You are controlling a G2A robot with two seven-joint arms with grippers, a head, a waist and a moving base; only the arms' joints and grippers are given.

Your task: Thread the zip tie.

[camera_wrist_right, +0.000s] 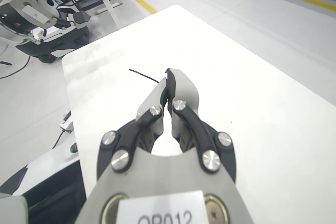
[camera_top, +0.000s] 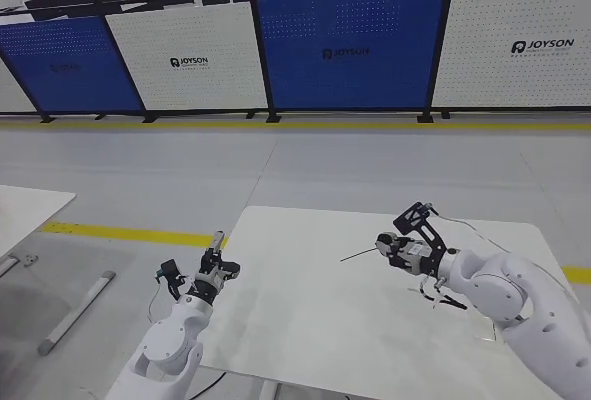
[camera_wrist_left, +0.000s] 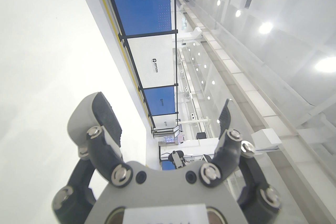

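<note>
Black zip tie (camera_wrist_right: 143,76) sits clamped in my right pincer (camera_wrist_right: 167,80) — my left pincer (camera_wrist_left: 168,117) stands apart, empty; nothing looks threaded yet, so all feeding remains.

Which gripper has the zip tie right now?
The right gripper: its fingers are shut on the zip tie, whose thin end sticks out to one side. The left gripper is open with nothing between its fingers.

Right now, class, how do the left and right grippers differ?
The left gripper is open and empty; the right gripper is shut on the zip tie. The left gripper sits at the table's left edge; the right gripper is over its right half. Both have black pads.
</note>
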